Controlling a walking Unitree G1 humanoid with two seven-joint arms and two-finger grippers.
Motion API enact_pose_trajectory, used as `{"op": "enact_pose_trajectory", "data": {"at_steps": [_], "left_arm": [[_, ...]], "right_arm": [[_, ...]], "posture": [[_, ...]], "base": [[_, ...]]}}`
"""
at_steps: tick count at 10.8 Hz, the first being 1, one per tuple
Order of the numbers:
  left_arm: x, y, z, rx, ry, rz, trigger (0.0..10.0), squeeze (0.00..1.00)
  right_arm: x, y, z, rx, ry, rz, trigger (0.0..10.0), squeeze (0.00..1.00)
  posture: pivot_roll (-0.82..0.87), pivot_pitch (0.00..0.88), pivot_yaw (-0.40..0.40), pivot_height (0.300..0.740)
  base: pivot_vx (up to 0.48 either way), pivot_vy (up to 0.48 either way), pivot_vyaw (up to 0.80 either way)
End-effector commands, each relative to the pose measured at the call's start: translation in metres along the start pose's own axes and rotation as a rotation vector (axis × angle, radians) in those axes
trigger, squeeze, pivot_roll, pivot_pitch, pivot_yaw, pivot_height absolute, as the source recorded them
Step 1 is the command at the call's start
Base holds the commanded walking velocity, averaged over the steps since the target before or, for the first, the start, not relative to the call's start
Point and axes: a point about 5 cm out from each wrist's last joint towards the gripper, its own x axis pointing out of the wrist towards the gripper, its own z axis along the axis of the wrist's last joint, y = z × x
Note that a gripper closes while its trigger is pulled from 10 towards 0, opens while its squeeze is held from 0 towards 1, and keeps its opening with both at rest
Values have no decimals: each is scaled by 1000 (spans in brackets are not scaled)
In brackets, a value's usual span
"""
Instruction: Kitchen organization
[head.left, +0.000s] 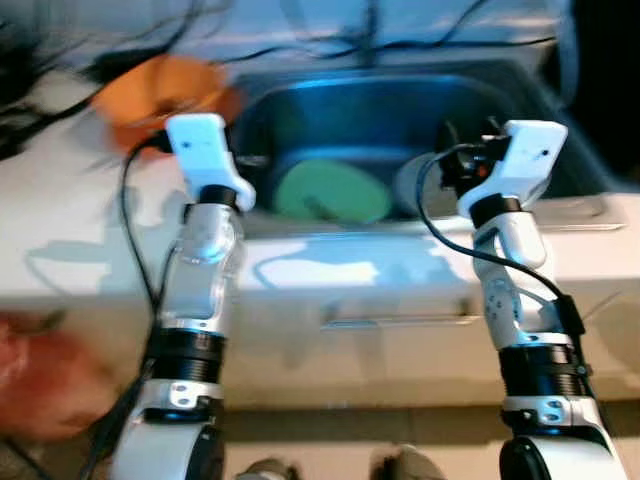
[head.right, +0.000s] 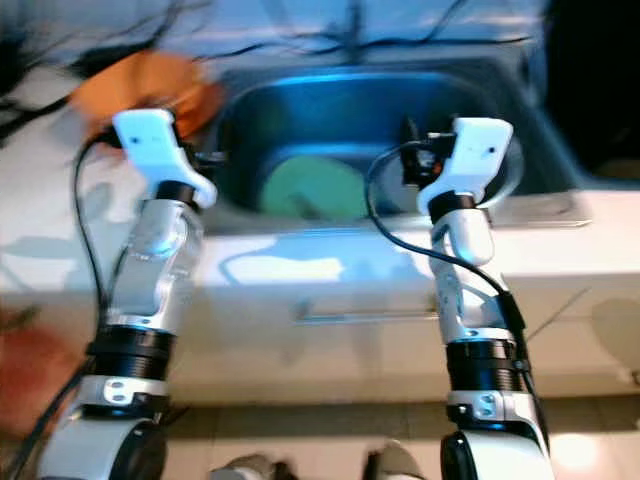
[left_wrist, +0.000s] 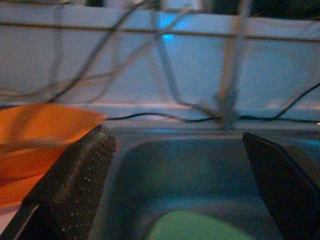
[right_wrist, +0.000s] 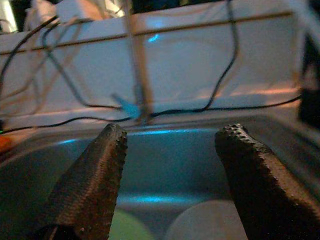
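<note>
Plates lie in the sink: a green plate on the basin floor toward the front edge, and just beside it, on the robot's right, a pale plate partly hidden behind the right arm. The sink is sunk into a white counter, with a drawer handle on the cabinet front below it. An orange bowl sits on the counter at the sink's left rear corner, blurred in the head views. Dark cables trail along the white wall behind the sink, and a faucet rises at the back edge, also blurred.

Both arms are raised over the front edge of the sink. The left claw hovers near the sink's left rim, its two black fingers set wide apart with nothing between them, the green plate showing low between them and the orange bowl off to one side. The right claw hovers over the right half of the basin, fingers likewise spread and holding nothing, above the pale plate.
</note>
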Motion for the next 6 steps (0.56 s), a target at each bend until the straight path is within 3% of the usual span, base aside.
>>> {"op": "enact_pose_trajectory", "data": {"at_steps": [1, 3, 4, 6], "left_arm": [[0, 3, 4, 26, -10, 14, 10000, 0], [-1, 3, 3, 32, 1, 27, 10000, 0], [-2, 17, -1, 124, 23, 117, 10000, 0], [-1, 34, -6, 169, 52, 196, 10000, 0]], "right_arm": [[0, 4, 3, 7, -11, 16, 10000, 0], [-2, 7, 2, 11, -8, 21, 10000, 0], [-3, 8, 1, 18, -2, 21, 10000, 0], [-4, 8, 1, 37, 0, 17, 10000, 0]], "posture": [[22, 124, 65, 740], [23, 130, 66, 740], [27, 140, 69, 740], [33, 143, 71, 740]], "base": [[0, 0, 0], [0, 0, 0], [0, 0, 0], [0, 0, 0]]}}
